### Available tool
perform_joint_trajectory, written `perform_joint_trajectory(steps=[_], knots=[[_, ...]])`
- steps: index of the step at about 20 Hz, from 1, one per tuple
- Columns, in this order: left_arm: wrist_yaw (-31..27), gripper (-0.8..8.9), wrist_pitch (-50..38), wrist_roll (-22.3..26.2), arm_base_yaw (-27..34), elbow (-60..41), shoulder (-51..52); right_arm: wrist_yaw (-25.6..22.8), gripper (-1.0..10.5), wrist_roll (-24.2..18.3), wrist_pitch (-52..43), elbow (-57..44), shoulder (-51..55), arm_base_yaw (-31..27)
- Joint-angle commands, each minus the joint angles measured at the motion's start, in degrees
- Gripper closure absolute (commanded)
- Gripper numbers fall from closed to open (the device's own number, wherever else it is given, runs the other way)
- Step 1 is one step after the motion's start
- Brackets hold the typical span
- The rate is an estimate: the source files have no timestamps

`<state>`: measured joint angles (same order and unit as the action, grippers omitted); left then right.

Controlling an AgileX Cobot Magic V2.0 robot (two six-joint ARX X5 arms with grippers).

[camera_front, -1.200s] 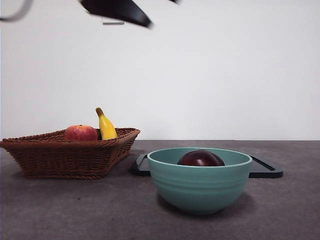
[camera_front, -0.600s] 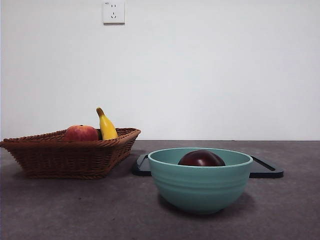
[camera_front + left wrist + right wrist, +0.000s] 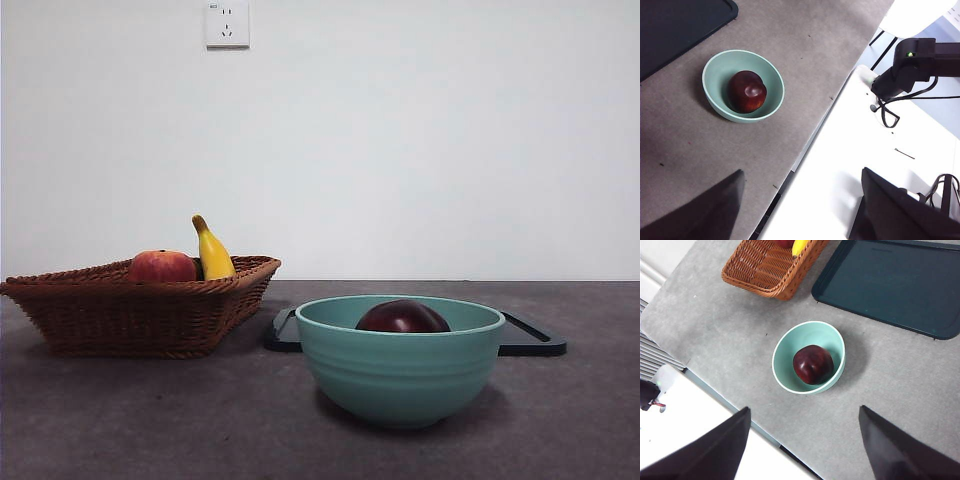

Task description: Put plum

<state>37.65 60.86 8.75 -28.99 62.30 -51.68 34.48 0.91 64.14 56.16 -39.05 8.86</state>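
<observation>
Left pincer: jaws spread wide, nothing between them, held high above the counter's edge, well apart from all items. Right pincer: jaws likewise spread wide and empty, high over the counter; neither pincer appears in the front view. Plum: dark maroon, glossy, resting inside the bowl, its top just showing above the rim in the front view; in the right wrist view it lies toward the 4 o'clock side of the bowl's floor, and the left wrist view shows it alone in the bowl. Bowl: pale teal, ribbed outside, upright on the grey counter, nearest the front camera. Tray: dark, flat, directly behind the bowl, at about 1 o'clock from it in the right wrist view. Basket: brown wicker, at 9 o'clock from the bowl in the front view, just beside the tray's end. Basket contents: red-orange fruit and yellow banana, tip upward, the two side by side. Wall socket: white, on the wall above the basket.
</observation>
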Motion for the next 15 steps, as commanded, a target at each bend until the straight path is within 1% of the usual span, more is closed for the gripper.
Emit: perform_joint_trajectory(steps=[1,5,8,12,15], knots=[[0.3,4.4,-0.7,1.1,-0.3,1.0,-0.4,0.0,6.0,1.5,-0.4,0.7,-1.9,0.5],[0.3,4.4,-0.9,1.1,-0.3,1.0,-0.4,0.0,6.0,2.9,-4.5,-1.6,-7.5,3.1],[0.3,4.4,-0.9,1.1,-0.3,1.0,-0.4,-1.1,6.1,6.2,-12.9,-6.3,-11.6,6.4],[0.3,4.4,-0.9,1.1,-0.3,1.0,-0.4,-7.1,6.1,9.6,-25.5,-13.0,-17.5,12.0],[0.3,4.4,-1.1,1.1,-0.3,1.0,-0.4,-11.9,6.1,11.0,-32.0,-15.0,-22.1,15.8]])
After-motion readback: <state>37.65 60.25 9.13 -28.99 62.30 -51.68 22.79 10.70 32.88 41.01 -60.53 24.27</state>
